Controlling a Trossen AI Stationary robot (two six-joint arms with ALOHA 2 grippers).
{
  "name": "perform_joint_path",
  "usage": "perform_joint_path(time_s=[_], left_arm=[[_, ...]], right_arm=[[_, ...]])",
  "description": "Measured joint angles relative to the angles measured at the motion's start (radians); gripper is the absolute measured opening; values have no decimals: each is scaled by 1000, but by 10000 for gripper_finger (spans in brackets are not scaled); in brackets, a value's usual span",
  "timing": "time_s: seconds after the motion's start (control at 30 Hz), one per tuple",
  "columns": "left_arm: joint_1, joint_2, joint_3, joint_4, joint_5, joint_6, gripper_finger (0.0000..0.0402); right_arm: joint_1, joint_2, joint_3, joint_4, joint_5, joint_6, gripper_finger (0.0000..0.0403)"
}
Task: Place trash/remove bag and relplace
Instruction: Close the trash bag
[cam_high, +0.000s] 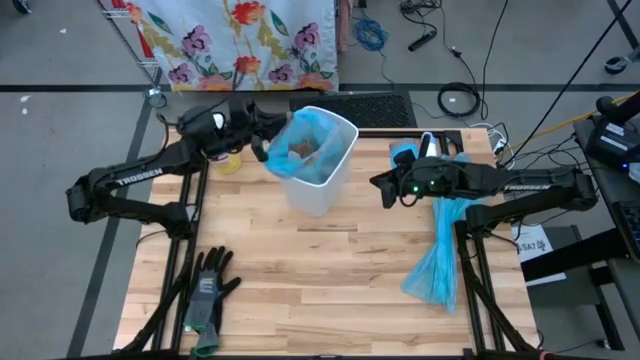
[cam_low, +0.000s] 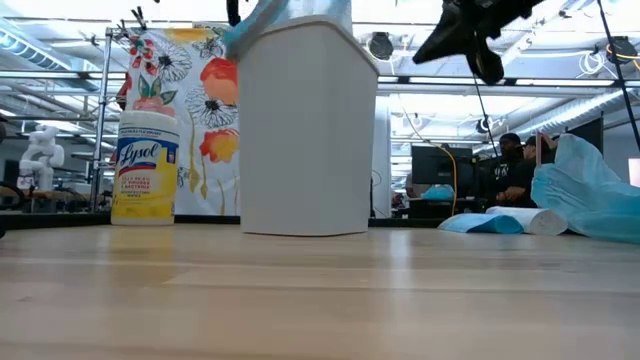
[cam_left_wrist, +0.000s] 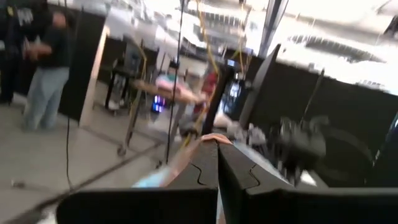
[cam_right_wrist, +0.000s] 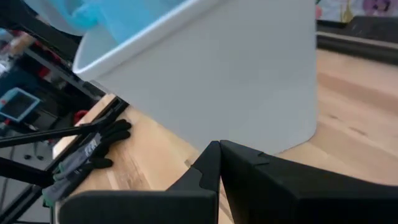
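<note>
Both grippers (cam_high: 262, 143) (cam_high: 380, 186) shut — flanking bin (cam_high: 318, 185)

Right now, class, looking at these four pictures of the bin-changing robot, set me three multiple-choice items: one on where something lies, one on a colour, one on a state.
1. Where do the gloves lie on the table?
A. Inside the bin
B. Near the front edge on the left arm's side
C. Under the right arm

2. What colour is the liner in the white bin?
A. Black
B. Light blue
C. Red

3. How do the fingers of the right end effector stand?
A. Shut, holding nothing
B. Wide open
C. Shut on a glove

Answers:
1 B, the high view shows the pair flat on the wood below the left arm.
2 B, blue plastic folds over the bin's rim.
3 A, the right wrist view shows its dark fingers pressed together with nothing between them, aimed at the bin's wall.
</note>
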Motion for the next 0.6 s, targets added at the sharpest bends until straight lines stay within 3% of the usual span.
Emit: perform_joint_path(time_s=[0.17, 0.3, 0.43, 0.6], left_arm=[[-39, 0, 0, -181, 0, -50, 0], [-76, 1, -1, -321, 0, -66, 0], [-119, 1, -1, -322, -16, -102, 0], [-164, 1, -1, -322, -121, -104, 0]], right_arm=[[-4, 0, 100, -108, -12, -90, 0], [-9, 0, 148, -111, -92, -160, 0], [-20, 0, 158, -109, -131, -187, 0], [-34, 13, 159, -35, -188, -243, 0]])
